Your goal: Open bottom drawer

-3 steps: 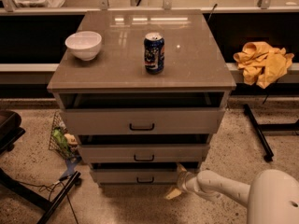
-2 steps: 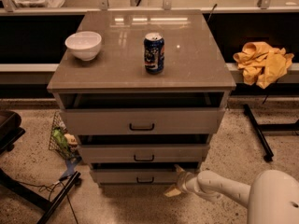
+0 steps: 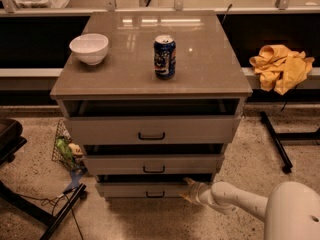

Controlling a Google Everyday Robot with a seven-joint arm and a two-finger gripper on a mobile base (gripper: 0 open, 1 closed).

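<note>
My claw (image 3: 187,190) sits at the right end of the bottom drawer (image 3: 131,189), seemingly touching it. The drawer's bar handle (image 3: 155,194) lies leftward in view and runs horizontally. The claw is partly open and closing.

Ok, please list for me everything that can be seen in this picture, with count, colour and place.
cabinet: one, grey-beige, centre
bowl: one, white, cabinet top, left
soda can: one, blue, upright, cabinet top, middle
top drawer: one, grey-beige, slightly open
middle drawer: one, grey-beige, below it
bottom drawer: one, grey-beige, lowest, dark gap above
cloth: one, yellow, ledge at right
wire basket: one, floor, left of cabinet
arm: one, white, lower right
gripper: one, pale, at bottom drawer's right front
</note>
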